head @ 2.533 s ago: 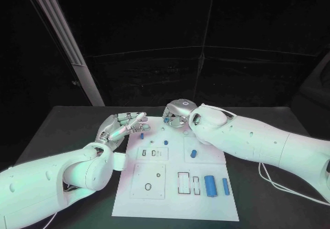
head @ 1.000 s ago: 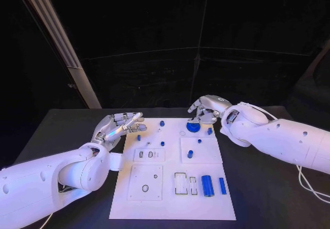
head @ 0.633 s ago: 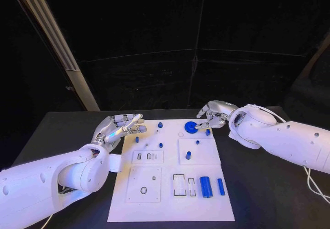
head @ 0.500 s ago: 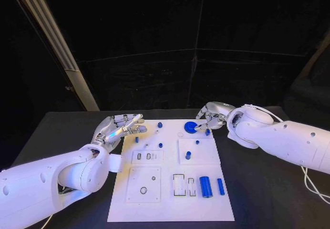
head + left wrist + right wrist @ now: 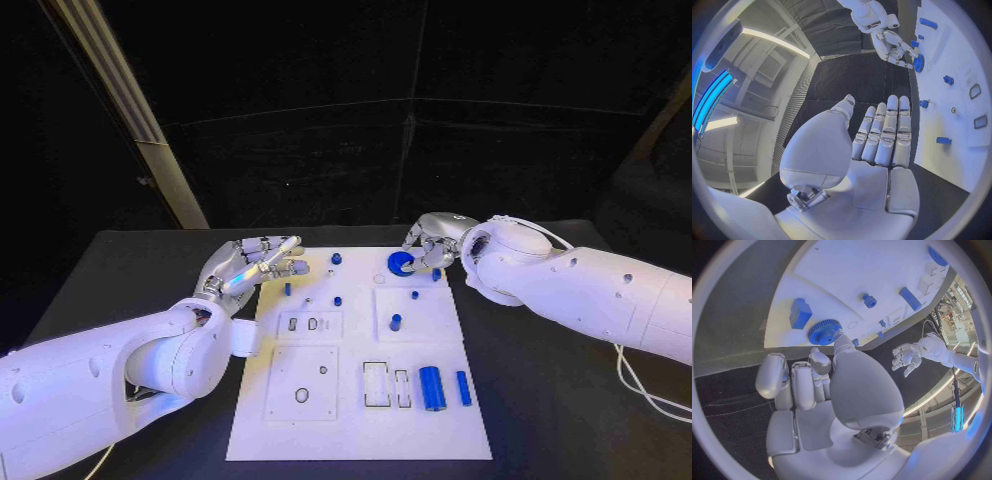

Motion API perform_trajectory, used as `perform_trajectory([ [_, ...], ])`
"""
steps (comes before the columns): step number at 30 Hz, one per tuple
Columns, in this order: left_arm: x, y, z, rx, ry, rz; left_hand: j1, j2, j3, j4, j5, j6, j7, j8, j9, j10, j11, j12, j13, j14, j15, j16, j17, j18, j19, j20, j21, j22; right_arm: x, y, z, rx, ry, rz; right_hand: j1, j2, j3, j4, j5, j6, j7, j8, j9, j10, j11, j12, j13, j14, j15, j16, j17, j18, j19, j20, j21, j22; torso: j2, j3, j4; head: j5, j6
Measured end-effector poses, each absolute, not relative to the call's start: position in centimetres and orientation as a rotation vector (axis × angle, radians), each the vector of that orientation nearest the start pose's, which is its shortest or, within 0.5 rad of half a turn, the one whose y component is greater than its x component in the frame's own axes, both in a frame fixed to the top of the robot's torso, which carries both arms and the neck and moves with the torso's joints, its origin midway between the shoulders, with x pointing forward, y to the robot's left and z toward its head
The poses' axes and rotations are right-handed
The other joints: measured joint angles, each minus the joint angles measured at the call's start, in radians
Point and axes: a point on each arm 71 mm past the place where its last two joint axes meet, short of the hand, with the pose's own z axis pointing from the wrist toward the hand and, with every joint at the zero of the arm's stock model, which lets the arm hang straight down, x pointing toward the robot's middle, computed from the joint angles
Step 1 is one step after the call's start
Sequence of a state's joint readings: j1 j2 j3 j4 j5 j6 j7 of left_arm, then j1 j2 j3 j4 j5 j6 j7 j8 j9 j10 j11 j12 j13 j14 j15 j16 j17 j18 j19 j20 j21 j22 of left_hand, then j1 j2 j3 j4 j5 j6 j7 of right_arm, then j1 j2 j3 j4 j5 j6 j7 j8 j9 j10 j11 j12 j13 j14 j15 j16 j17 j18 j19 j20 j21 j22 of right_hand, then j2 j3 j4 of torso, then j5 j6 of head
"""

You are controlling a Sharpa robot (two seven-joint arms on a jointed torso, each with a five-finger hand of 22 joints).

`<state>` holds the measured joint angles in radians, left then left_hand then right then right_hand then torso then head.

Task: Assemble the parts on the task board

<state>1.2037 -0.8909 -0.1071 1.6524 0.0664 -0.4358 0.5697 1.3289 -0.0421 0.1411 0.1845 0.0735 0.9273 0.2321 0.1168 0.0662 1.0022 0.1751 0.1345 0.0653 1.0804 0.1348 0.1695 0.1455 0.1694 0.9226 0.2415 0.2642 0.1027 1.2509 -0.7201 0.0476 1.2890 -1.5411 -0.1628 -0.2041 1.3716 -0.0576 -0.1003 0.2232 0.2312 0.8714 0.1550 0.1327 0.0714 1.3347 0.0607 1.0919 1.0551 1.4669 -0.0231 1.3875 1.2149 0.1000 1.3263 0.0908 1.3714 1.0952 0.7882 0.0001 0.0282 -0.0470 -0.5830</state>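
Blue gear point(image 5: 400, 264) was the thing to watch here: a couple of seconds before, the right hand point(image 5: 430, 244) sat hunched over the far end of the task board point(image 5: 361, 420) with no gear showing, then it pulled back toward the far right corner and the gear turned up lying on the board at its fingertips point(image 5: 842, 342). At this point it was resting at the board's far edge, near a small blue peg point(image 5: 335, 258), so I'd guess it was about to be gripped. Left hand point(image 5: 255, 262) hadn't budged, fingers straight and released, hovering at the board's left edge above the bench point(image 5: 144, 260). Two blue cylinders point(image 5: 431, 386) waited near the front
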Motion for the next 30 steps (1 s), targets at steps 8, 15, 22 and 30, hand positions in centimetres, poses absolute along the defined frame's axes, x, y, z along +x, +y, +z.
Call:
perform_trajectory([
  [8, 45.94, 20.49, -18.24, -1.115, 1.291, -1.563, 0.000, 0.000, 0.000, 0.000, 0.000, 0.000, 0.000, 0.000, 0.000, 0.000, 0.000, 0.000, 0.000, -0.001, 0.001, 0.000, 0.000, 0.000, 0.000, 0.000, 0.000, -0.001, 54.76, -21.24, -15.08, -0.147, 1.680, 0.393, 0.027, 0.017, -0.010, -0.010, 0.000, 0.000, 0.000, 0.015, 0.000, 0.021, -0.002, 0.054, 0.057, 0.000, 0.000, 0.022, 0.037, 0.000, 0.017, -0.001, 0.023, 0.036, 0.000, -0.0002, -0.0012, 0.001, -0.001],
  [15, 45.97, 20.48, -18.26, -1.116, 1.293, -1.563, 0.000, 0.000, 0.000, 0.000, 0.000, 0.000, 0.000, 0.000, 0.000, 0.000, 0.000, 0.000, 0.000, -0.001, 0.001, 0.000, 0.000, 0.000, 0.000, 0.000, 0.000, -0.001, 54.74, -20.97, -15.14, -0.170, 1.686, 0.385, 0.044, 0.033, -0.008, -0.028, -0.065, 0.014, -0.005, 0.026, 0.000, 0.056, -0.002, 0.136, 0.149, 0.000, 0.000, 0.053, 0.093, -0.015, 0.038, 0.002, 0.043, 0.085, 0.000, -0.0002, -0.0012, -0.003, -0.004],
  [22, 45.99, 20.50, -18.27, -1.117, 1.294, -1.562, 0.005, 0.005, 0.000, 0.000, 0.000, 0.000, 0.000, 0.000, 0.000, 0.000, 0.000, -0.004, 0.000, -0.001, 0.001, 0.000, 0.000, 0.000, 0.000, 0.000, 0.000, -0.002, 54.69, -20.71, -15.25, -0.193, 1.698, 0.383, 0.053, 0.032, -0.005, -0.031, -0.065, 0.014, -0.005, 0.026, 0.000, 0.057, -0.004, 0.143, 0.161, 0.000, 0.000, 0.053, 0.093, -0.015, 0.038, 0.002, 0.049, 0.090, 0.000, -0.0003, -0.0011, -0.004, -0.006],
  [30, 46.00, 20.51, -18.29, -1.118, 1.295, -1.562, 0.005, 0.005, 0.003, -0.003, 0.000, 0.000, 0.000, -0.004, 0.000, 0.000, 0.000, -0.004, 0.000, -0.001, 0.001, -0.004, 0.000, 0.000, 0.000, 0.000, -0.004, -0.003, 54.78, -20.53, -15.20, -0.205, 1.699, 0.382, 0.054, 0.033, -0.004, -0.035, -0.069, 0.017, -0.008, 0.026, -0.001, 0.061, 0.000, 0.149, 0.166, 0.000, 0.000, 0.059, 0.093, -0.015, 0.041, -0.001, 0.049, 0.095, 0.001, -0.0002, -0.0001, -0.003, -0.008],
])
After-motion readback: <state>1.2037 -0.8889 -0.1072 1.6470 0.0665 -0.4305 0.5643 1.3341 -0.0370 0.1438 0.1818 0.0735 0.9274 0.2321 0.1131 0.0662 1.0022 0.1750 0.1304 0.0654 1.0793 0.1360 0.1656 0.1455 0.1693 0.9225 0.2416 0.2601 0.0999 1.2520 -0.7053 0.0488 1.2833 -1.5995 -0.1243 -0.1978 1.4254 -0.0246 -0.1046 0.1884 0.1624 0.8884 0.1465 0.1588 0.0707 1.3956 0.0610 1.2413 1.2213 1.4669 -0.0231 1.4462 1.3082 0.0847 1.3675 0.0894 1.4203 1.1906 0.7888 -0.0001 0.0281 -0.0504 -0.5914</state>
